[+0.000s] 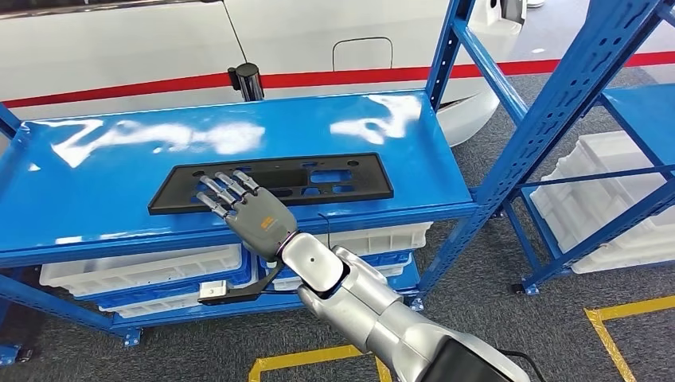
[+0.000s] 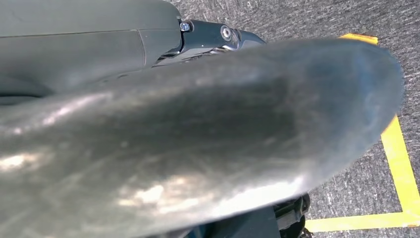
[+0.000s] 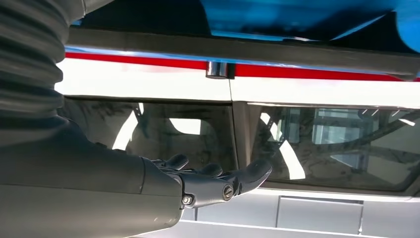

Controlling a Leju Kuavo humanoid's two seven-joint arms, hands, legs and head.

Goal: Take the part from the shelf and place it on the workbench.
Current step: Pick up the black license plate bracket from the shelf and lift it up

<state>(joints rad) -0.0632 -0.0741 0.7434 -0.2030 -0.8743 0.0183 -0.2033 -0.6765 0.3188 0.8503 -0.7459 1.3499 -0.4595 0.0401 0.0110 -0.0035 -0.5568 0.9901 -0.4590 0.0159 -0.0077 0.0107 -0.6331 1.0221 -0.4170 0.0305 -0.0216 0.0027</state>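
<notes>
Blue metal shelf (image 1: 95,171) beside a white car; black perforated panel (image 1: 318,177) lies flat on top, not yet lifted. Right hand (image 1: 247,208) hovers fingers-spread over its near-left end, holding nothing; left hand's state can't be told

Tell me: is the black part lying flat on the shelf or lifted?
Flat. The black part lies on the blue shelf; the right hand is over its near edge with fingers spread.

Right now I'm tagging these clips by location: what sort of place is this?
Probably a car factory or workshop floor: blue steel shelving holding white bins, a white car body behind it, and yellow floor marking tape on the grey floor.
</notes>
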